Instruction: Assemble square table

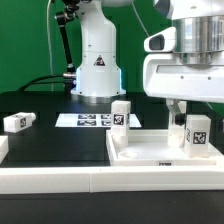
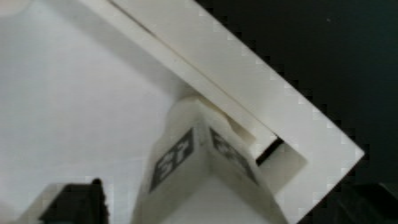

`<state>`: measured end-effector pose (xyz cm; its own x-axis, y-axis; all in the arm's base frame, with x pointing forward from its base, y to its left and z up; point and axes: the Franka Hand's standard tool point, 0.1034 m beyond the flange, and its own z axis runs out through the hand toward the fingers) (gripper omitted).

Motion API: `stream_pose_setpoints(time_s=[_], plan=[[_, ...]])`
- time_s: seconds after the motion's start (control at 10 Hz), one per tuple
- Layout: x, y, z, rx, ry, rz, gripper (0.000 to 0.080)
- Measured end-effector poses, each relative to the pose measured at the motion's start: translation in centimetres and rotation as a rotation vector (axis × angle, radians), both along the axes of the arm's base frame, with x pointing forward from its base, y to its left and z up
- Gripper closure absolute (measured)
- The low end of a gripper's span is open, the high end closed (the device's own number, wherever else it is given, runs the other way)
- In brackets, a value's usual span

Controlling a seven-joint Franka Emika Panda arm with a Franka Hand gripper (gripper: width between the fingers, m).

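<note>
The square table's white slab [image 1: 150, 152] lies flat at the exterior view's right. A tagged white leg [image 1: 121, 113] stands upright at its far left corner. A second tagged leg [image 1: 197, 132] stands on the slab's right side, directly under my gripper [image 1: 196, 113]. One finger [image 1: 178, 112] hangs to the leg's left with a gap between them. In the wrist view this leg [image 2: 199, 160] rises between my jaws over the slab [image 2: 89, 100], and a dark fingertip [image 2: 71, 203] stands apart from it. The gripper [image 2: 222, 208] is open and holds nothing. A third leg [image 1: 18, 121] lies on the black table at the left.
The marker board [image 1: 92, 120] lies flat behind the slab, in front of the robot base [image 1: 96, 62]. A long white rail [image 1: 60, 182] runs along the front edge of the black surface. Black cables trail at the back left.
</note>
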<state>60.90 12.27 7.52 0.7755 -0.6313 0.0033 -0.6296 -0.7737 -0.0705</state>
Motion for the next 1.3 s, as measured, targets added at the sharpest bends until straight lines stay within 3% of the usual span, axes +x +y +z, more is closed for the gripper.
stream_pose_setpoints(time_s=[0.4,1.0,1.2,1.3], plan=[[0.05,-0.09,-0.07,-0.036,-0.017,0.280,0.0150],[0.12,-0.59,-0.10,-0.056,-0.025,0.550,0.0150],[0.12,-0.60,-0.12,-0.056,-0.025,0.541,0.0409],[0.12,-0.60,-0.12,-0.054,-0.024,0.524,0.0409]])
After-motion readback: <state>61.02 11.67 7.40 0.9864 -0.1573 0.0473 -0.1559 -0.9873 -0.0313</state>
